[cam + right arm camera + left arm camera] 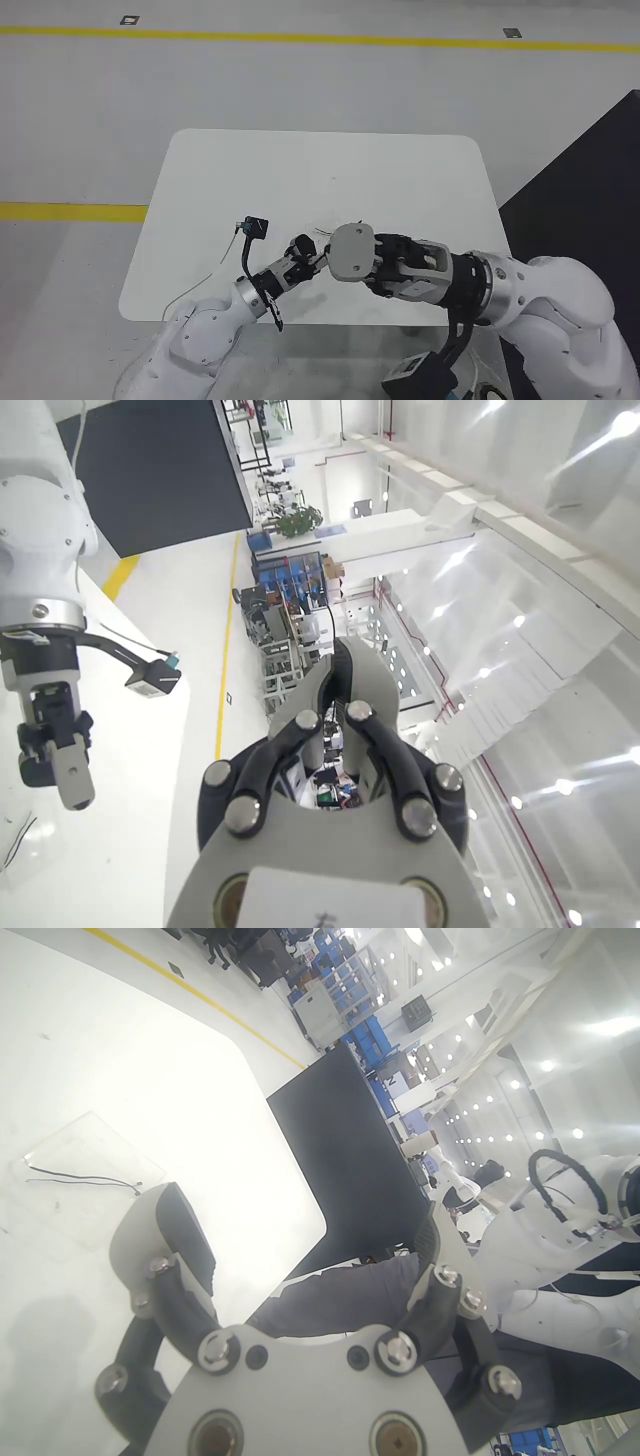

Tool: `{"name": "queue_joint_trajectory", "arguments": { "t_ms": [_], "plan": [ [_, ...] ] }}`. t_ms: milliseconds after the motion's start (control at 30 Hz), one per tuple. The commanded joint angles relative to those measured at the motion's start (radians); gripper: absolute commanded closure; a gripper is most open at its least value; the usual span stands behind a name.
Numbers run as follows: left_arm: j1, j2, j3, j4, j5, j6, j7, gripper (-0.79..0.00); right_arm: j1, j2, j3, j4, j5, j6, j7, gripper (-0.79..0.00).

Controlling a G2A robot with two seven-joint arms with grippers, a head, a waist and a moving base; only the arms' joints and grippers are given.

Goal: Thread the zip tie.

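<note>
Zip tie [85, 1178]: held in right gripper, just beside left gripper [300, 1208], fingers spread apart. Right gripper [345, 660]: pressed together, pointing upward. Step, likely: pickup done; next move calls for threading the tie.

The zip tie [82, 1178] is held in the right claw; a clear sheet [107, 1140] lies on the counter [320, 170], near the middle of its front edge. The left claw [300, 1210] and the right claw [342, 660] hang close together at that edge, left and right of the sheet.
</note>
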Motion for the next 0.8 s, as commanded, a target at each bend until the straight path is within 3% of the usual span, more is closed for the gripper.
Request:
{"name": "queue_joint_trajectory", "arguments": {
  "t_ms": [0,333,600,767],
  "plan": [
    [0.000,0.000,0.000,0.000,0.000,0.000,0.000,-0.785,0.041,-0.003,-0.012,0.000,0.033,-0.019,0.013,0.000],
    [0.000,0.000,0.000,0.000,0.000,0.000,0.000,-0.785,0.153,-0.010,0.078,0.000,0.392,-0.161,0.087,0.000],
    [0.000,0.000,0.000,0.000,0.000,0.000,0.000,-0.785,0.224,-0.014,0.045,0.006,0.546,-0.251,0.184,0.000],
    [0.000,0.000,0.000,0.000,0.000,0.000,0.000,-0.785,0.247,-0.013,0.034,0.025,0.622,-0.308,0.162,0.000]
  ]
}}
